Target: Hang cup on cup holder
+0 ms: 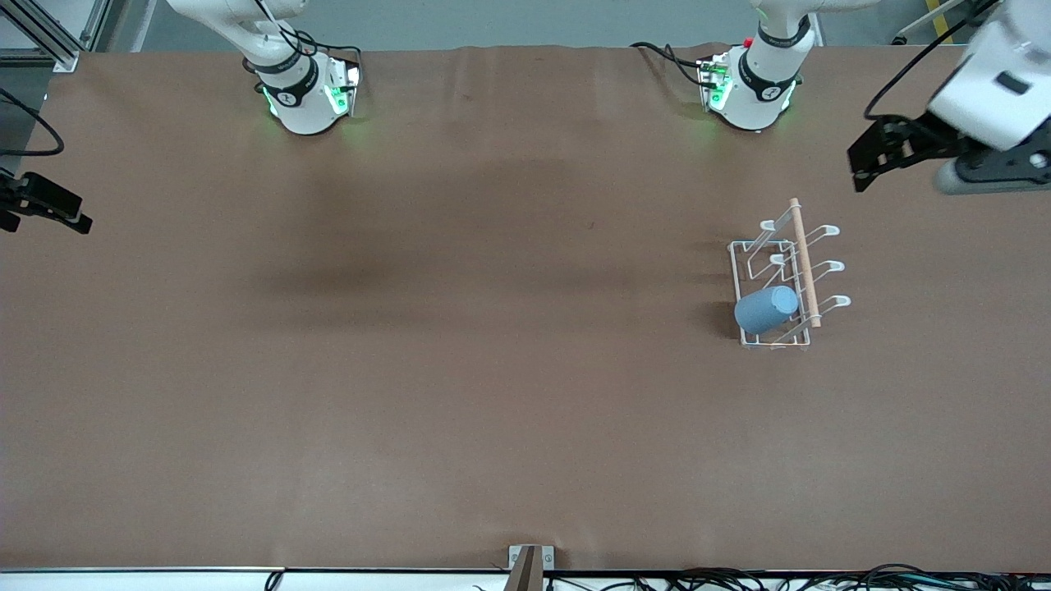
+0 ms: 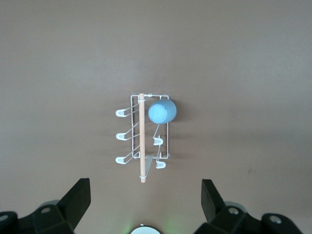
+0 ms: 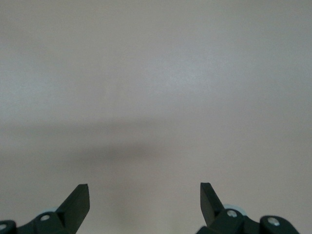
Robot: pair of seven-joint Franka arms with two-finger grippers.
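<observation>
- From my remote station I saw the cup (image 1: 766,309) already sitting on the rack (image 1: 780,283), at the middle right of the front frame, tipped over one of the prongs on the rack's end nearer the front camera.
- The rack stood on the brown counter (image 1: 460,394) toward the left arm's end, with its wooden rod (image 1: 803,263) running along the top and the looped white prongs sticking out to both sides.
- In the left wrist view the cup (image 2: 162,111) showed just above centre, beside the rod (image 2: 142,137) and touching the wire of the rack (image 2: 146,136).
- The left gripper (image 1: 872,154) hung at the upper right of the front frame, over bare counter near the edge, well apart from the rack; its fingers (image 2: 79,197) were spread wide and grasped nothing.
- The right gripper (image 1: 45,205) waited at the left edge of the front frame, over the right arm's end of the counter; its fingers (image 3: 80,201) were likewise released, with only blank counter beneath them.
</observation>
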